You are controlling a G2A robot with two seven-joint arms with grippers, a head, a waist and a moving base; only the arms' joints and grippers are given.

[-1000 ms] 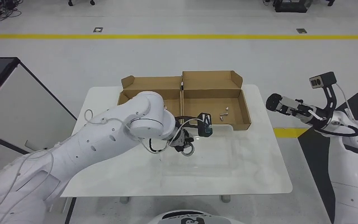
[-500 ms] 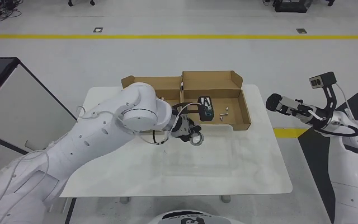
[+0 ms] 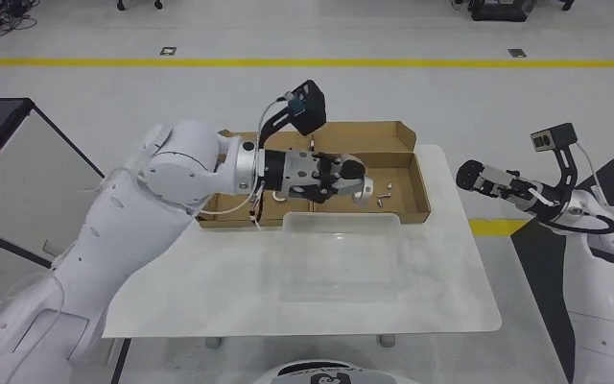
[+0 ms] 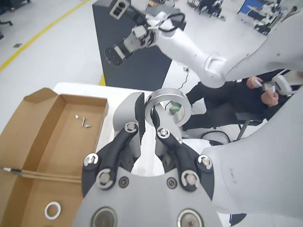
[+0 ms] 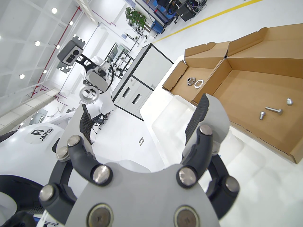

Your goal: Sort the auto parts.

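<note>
Swung up from the clear tray [image 3: 336, 278], left gripper [image 4: 147, 112] fingers clamp the wall of a metal ring [image 4: 185, 109], over the right cardboard box [image 3: 365, 134] beside its bolts [image 3: 384, 193]; right gripper [image 5: 144, 109] gapes beyond the table [image 3: 460, 288]

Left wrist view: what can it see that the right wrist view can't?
Left wrist view, not the right: the left gripper up close, its fingers pinching the metal ring's rim, and a dark cabinet past the table. Right wrist view, not the left: a metal flange and the clear tray. Both share the metal ring, three screws, a white ring and the cardboard boxes.
</note>
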